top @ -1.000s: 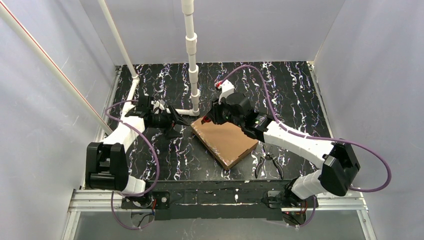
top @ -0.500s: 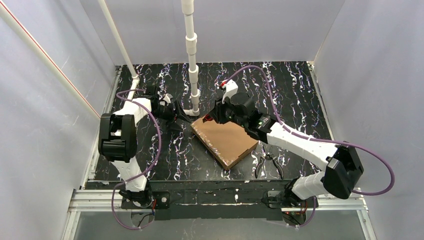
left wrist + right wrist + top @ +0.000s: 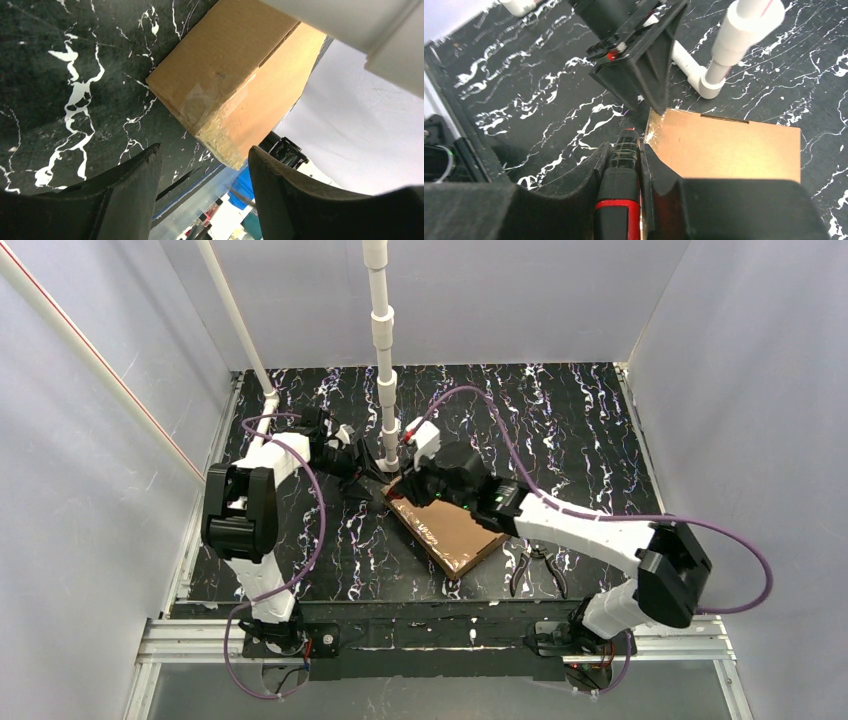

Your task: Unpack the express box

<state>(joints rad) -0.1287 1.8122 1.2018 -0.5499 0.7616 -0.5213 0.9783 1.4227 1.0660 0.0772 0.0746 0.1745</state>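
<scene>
Barely started imo: box point(image 3: 452, 525) still taped shut, centre of counter point(image 3: 580, 420). Right end effector point(image 3: 626, 150) pinches a red-black tool point(image 3: 619, 190) at its 10 o'clock corner, left end effector point(image 3: 204, 150) spread empty beside it. Cutting and emptying all left.

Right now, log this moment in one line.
plain brown cardboard express box: closed, taped | right gripper: shut on red-and-black tool at its corner | left gripper: open
</scene>
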